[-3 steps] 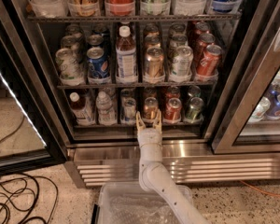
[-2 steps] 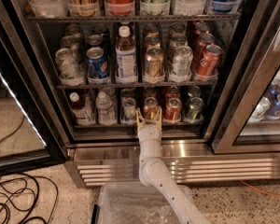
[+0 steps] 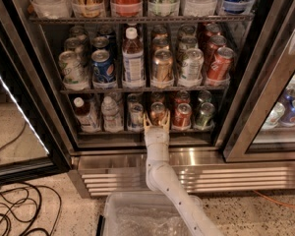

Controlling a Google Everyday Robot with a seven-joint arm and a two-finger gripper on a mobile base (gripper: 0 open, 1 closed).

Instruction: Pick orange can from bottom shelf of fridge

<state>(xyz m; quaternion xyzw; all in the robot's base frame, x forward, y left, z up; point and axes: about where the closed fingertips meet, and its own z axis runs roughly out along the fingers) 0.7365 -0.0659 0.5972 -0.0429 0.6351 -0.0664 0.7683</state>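
Clearly the tool sits at the front edge of the bottom shelf of the fridge, fingers spread and gripping nothing. Between them, just beyond, the orange can stands upright in its lane. The reach looks complete; closing, lifting and withdrawing remain.

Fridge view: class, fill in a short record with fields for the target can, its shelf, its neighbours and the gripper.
target: orange can, upright
shelf: bottom shelf of the fridge, front row
left neighbour: silver can
right neighbour: red can
gripper: gripper open at the shelf's front edge, one finger either side of the orange can's base; contact cannot be told
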